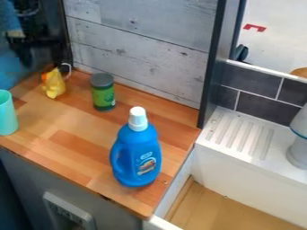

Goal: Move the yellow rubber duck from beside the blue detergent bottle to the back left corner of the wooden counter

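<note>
The wooden countertop of mixed light and reddish-brown blocks (pixel 72 117) takes up much of the left and middle. Behind it stands a pale grey wall of weathered planks (pixel 150 58), its upper part cut off by the view's top edge. To the right, a white basin with a ribbed ledge (pixel 258 159) runs out of view; its light brown floor (pixel 216 211) is only partly visible. A dark, glossy panel (pixel 36 27) fills the upper left, with murky shapes on it too unclear to name.

On the countertop, near its front right corner, a blue plastic bottle with a white cap and side handle (pixel 133 146) stands upright, its label too small to make out. On the ribbed ledge, a whitish object with a blue band (pixel 300 150) is cut off by the right edge. A turquoise cup (pixel 6 114), cut off at the left edge, stands well apart from the bottle. Farther back, a green can with a dark grey lid (pixel 103 93) stands upright, and left of it is a small yellow object (pixel 54 84), its nature hard to tell. Whether the gripper is open, closed or holding anything, I cannot tell.
</note>
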Controlling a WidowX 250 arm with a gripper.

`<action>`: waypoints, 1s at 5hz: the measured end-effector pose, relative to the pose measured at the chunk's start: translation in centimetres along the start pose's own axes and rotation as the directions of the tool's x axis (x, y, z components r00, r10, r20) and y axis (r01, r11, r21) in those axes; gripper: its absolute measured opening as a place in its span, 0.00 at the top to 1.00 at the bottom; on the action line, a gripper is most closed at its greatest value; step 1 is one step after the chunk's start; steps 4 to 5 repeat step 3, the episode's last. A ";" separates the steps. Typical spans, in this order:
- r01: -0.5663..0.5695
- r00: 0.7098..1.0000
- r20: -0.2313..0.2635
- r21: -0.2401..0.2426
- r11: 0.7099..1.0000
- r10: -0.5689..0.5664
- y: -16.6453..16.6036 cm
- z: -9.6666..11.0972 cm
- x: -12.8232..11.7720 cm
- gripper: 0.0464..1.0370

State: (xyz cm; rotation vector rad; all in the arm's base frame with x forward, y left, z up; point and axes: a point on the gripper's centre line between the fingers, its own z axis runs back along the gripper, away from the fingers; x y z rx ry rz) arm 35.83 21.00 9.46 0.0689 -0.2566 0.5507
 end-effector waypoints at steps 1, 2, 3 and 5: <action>0.057 0.998 -0.014 0.017 0.998 -0.057 -1.3 3.1 -1.8 0.04; 0.170 0.985 -0.012 -0.019 0.985 -0.170 -1.9 6.1 -4.4 0.04; 0.306 0.950 -0.056 -0.004 0.952 -0.306 -3.2 6.8 -5.7 0.04; 0.306 0.950 -0.056 -0.004 0.952 -0.306 -3.2 6.8 -5.7 0.04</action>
